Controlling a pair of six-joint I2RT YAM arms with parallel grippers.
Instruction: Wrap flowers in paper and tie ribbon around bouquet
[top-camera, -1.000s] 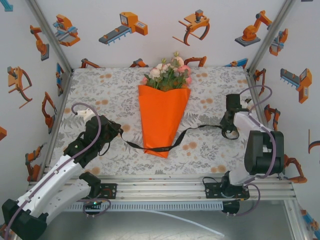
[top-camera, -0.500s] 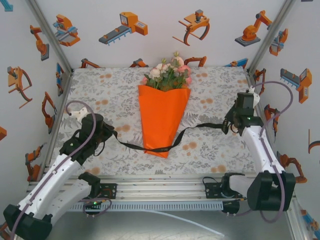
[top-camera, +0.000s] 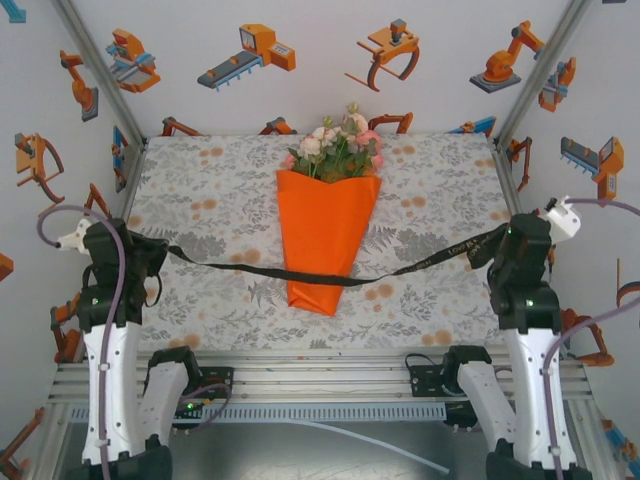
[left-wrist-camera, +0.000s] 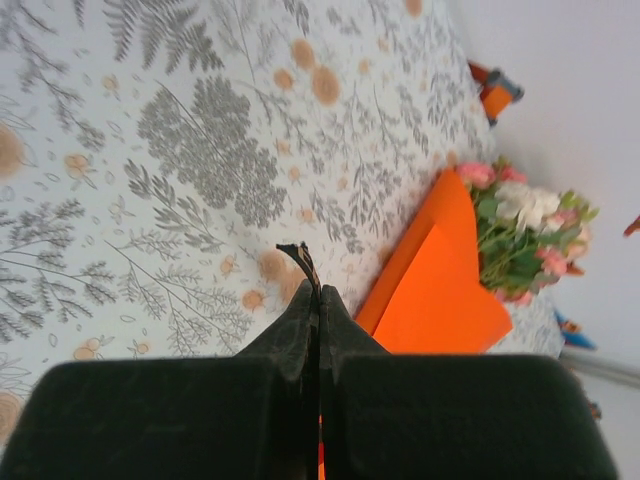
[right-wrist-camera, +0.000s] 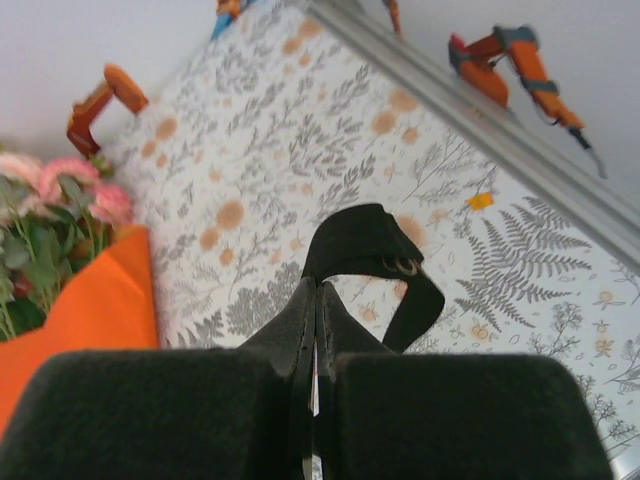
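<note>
The surface (top-camera: 220, 200) is covered by a pale cloth (top-camera: 440, 180) printed with grey ferns and small orange blooms. One bouquet (top-camera: 325, 235) lies flat at its middle: an orange cone with its point toward the near edge and its flowers (top-camera: 338, 148) resting near the far edge. A black ribbon (top-camera: 230, 266) crosses the cone's narrow end from side to side.

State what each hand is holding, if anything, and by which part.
Both hold the ribbon: the left hand pinches it near one end, the right hand near the other.
</note>
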